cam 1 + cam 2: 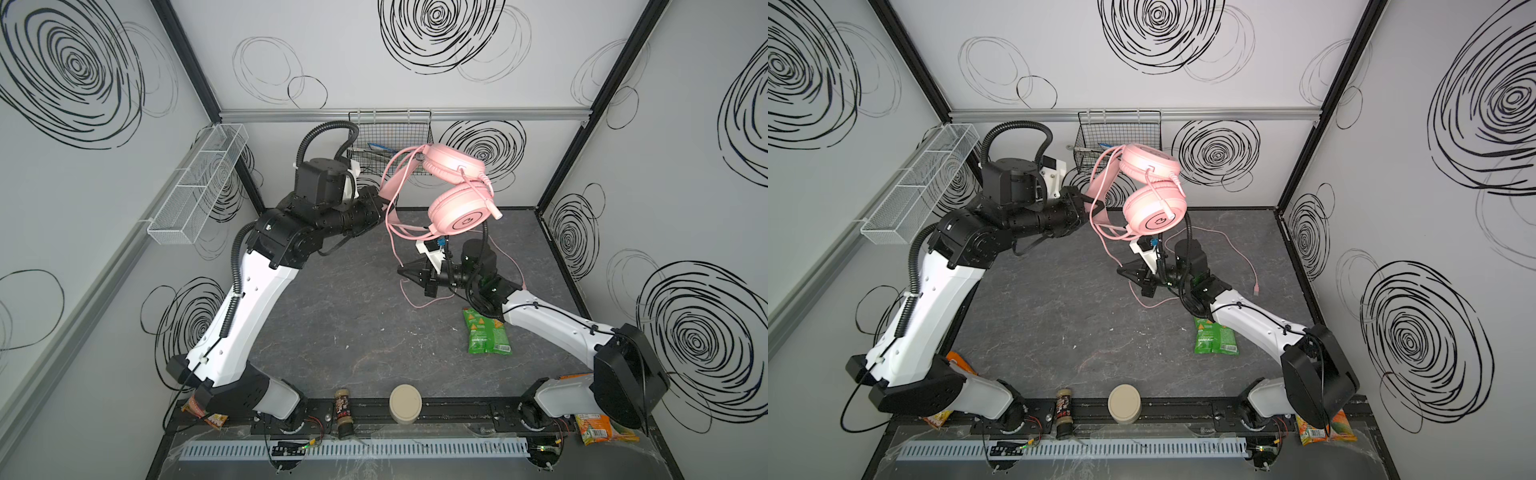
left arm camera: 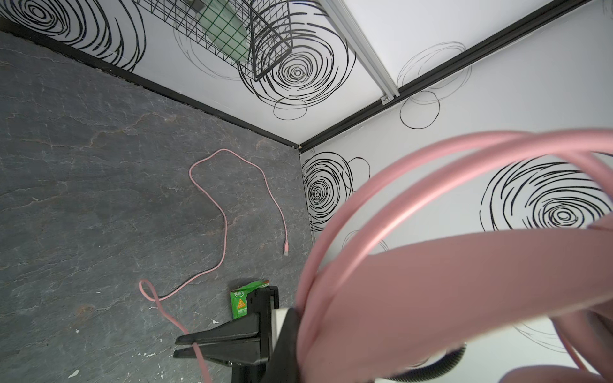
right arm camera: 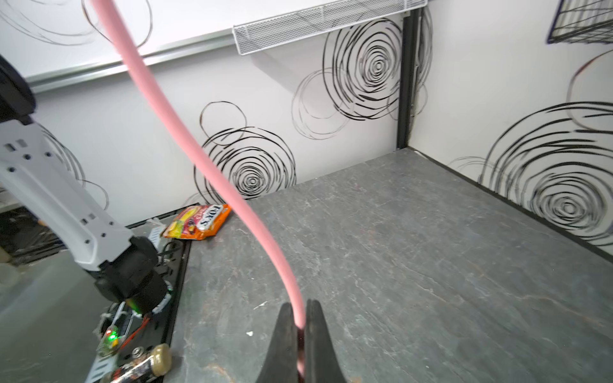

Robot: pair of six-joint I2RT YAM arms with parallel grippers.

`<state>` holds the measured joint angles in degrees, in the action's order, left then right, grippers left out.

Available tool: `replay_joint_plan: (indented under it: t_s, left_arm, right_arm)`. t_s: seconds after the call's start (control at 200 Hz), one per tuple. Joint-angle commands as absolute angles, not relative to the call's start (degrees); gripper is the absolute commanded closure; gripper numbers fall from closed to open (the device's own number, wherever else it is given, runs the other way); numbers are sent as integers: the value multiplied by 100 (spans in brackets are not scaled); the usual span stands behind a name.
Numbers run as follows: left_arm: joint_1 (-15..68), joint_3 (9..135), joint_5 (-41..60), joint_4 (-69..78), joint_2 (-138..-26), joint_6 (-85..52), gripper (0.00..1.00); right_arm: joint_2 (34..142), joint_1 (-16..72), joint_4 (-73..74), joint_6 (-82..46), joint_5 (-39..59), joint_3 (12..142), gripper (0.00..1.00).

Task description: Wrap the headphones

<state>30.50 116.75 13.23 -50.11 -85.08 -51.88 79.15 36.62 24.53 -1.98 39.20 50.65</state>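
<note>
The pale pink headphones (image 1: 465, 212) (image 1: 1154, 212) hang in the air near the back wall, one earcup above the other. My left gripper (image 1: 380, 203) (image 1: 1086, 205) is shut on their headband (image 2: 464, 282), which fills the right part of the left wrist view and partly hides the jaws. The thin pink cable (image 1: 392, 245) drops from the headset to my right gripper (image 1: 401, 272) (image 1: 1120, 272) (image 3: 300, 315), which is shut on it well above the table. Past the grip, the cable (image 2: 225, 225) snakes loose across the table, and its plug lies near the right wall.
A green snack bag (image 1: 484, 332) lies beside the right arm. A black wire basket (image 1: 390, 137) hangs on the back wall just behind the headphones, and a white mesh tray (image 1: 199, 183) is on the left wall. A beige lid (image 1: 405, 403), a bottle (image 1: 344, 413) and orange packets (image 1: 602, 430) sit along the front rail.
</note>
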Motion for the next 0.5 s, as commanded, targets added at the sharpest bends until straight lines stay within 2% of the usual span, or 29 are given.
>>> replay_joint_plan:
  t_s: [0.0,0.165,0.315,0.49]
  left_arm:
    - [2885,11628,1523,-4289,-8156,-5389,100]
    - [2509,11216,1621,-4153,-7850,-5373,100]
    - [2317,10957,1603,-4073,-7661,-5334,100]
    - [1977,10508,1626,-3758,-7433,-5367,100]
  right_arm:
    - [7743,3302,2441,-579,3676,5204,100]
    - [7305,2761,2391,-930,3559,5047,100]
    - [7013,2716,2268,-1005,3451,4947,100]
    - [6665,2812,2049,-728,3854,4782,100]
